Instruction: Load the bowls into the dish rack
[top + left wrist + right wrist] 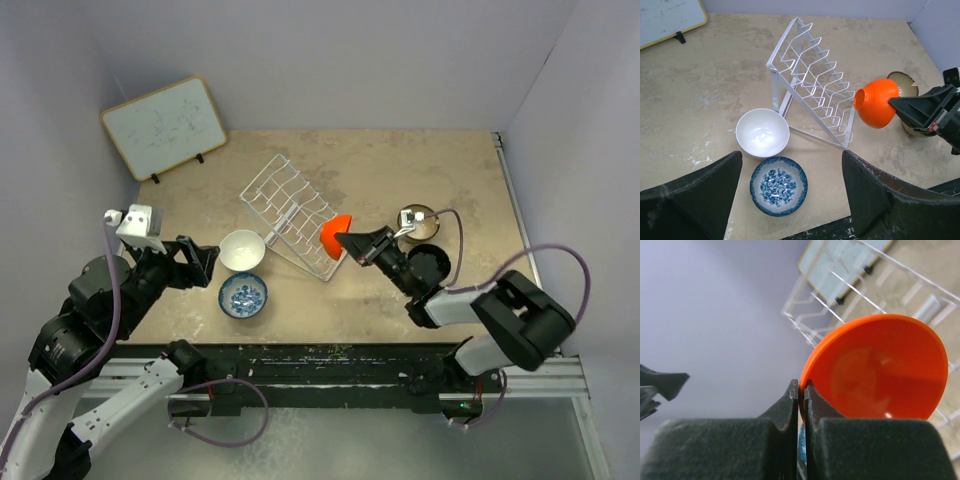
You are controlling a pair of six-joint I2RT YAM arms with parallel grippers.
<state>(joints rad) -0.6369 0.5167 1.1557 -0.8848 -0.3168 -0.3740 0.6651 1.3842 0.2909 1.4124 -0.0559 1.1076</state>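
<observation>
The white wire dish rack [290,212] stands mid-table with nothing in it; it also shows in the left wrist view [812,80]. My right gripper [346,240] is shut on the rim of the orange-red bowl [334,233] and holds it on edge, in the air by the rack's right end [880,370]. The white bowl [242,250] and the blue-and-white bowl [243,296] sit left of the rack. My left gripper [205,262] is open and empty, hovering above and near them [791,165]. The brown-inside bowl [418,222] sits at the right. A dark round shape [430,262], possibly the black bowl, lies beneath my right arm.
A wood-framed whiteboard [165,125] leans against the back left wall. Purple walls close the table at the left, back and right. Bare tabletop lies behind the rack and at the far right.
</observation>
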